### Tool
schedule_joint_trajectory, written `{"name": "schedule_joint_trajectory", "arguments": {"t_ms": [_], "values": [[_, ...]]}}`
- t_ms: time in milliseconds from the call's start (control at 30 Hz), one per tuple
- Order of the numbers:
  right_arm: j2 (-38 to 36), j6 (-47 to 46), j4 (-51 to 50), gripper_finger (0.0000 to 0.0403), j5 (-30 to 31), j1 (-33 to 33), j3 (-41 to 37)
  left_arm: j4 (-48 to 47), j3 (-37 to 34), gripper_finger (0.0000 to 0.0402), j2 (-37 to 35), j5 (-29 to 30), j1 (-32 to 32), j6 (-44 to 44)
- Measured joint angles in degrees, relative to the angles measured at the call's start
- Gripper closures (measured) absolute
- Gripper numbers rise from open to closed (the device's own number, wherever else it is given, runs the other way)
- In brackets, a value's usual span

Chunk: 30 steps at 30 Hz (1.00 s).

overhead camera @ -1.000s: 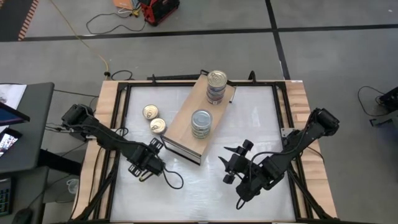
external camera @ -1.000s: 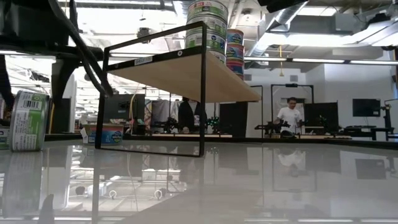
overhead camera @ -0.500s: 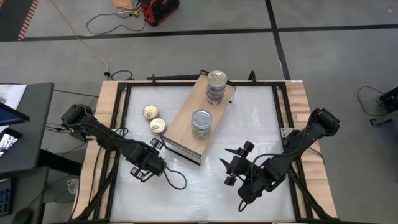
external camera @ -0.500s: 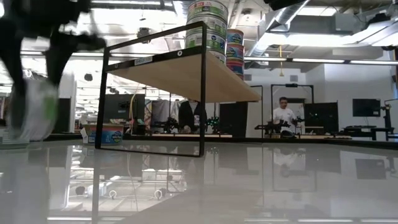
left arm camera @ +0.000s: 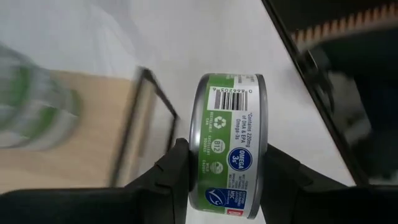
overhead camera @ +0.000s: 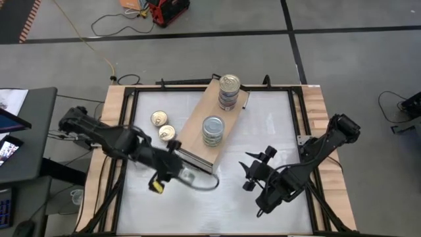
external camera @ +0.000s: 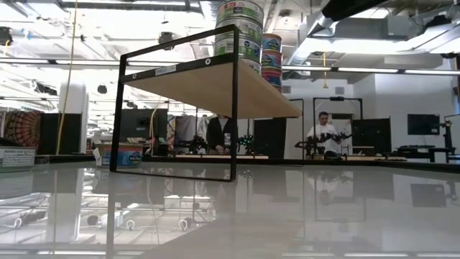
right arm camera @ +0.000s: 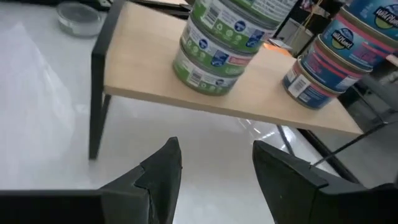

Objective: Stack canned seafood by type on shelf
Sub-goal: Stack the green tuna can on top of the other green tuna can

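We see our left hand [left arm camera: 227, 180] clamped on a green-labelled tin [left arm camera: 230, 143], its two dark fingers [left arm camera: 180, 171] pressing the tin's flat ends so that the label faces the wrist camera. From above, that hand [overhead camera: 172, 164] shows blurred, lifted over the white surface [overhead camera: 263, 125] just beside the near, dark-edged end of the shelf [overhead camera: 194, 131].

The shelf itself is a light plywood board on a thin black frame, lying at a slant across the middle of the surface. On its flat top stand two stacks of tins. The green-labelled stack [overhead camera: 212, 130] with a silver-grey lid sits toward the near end, and in the right wrist view it [right arm camera: 227, 43] shows as several tins piled upright. The blue-and-pink-labelled stack [overhead camera: 229, 91] stands at the far end of the board, well apart from the first one; the right wrist view shows it [right arm camera: 339, 59] too.

Two gold-lidded tins [overhead camera: 162, 125] lie on the surface beside the shelf, on the left arm's side, close to each other.

Our right hand [overhead camera: 256, 168] hangs over the surface on the other side of the shelf's near end, holding nothing, with its fingers [right arm camera: 161, 168] spread apart.

In the low view, a person [external camera: 321, 133] stands in the room far behind the surface.
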<state>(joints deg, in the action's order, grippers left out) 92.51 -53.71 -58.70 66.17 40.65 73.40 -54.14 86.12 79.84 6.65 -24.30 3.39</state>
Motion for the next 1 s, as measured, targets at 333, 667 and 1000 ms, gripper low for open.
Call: {"name": "schedule_joint_trajectory", "arguments": {"t_ms": [333,667,1000], "values": [[-3.3,0.5,-11.5,0.0171,-6.2,-3.6,0.0,5.2,5.3,0.0272,-0.2,-7.0,12.9,-3.3],[-10.3,48.6,-0.4,0.0201,2.7,-6.9,0.0,5.0,12.2,0.0272,-0.1,-22.6,24.5,-4.8],[-7.4,104.6,39.1,0.0190,5.8,-9.1,0.0,5.2,13.2,0.0272,1.6,-38.0,40.2,7.4]]}}
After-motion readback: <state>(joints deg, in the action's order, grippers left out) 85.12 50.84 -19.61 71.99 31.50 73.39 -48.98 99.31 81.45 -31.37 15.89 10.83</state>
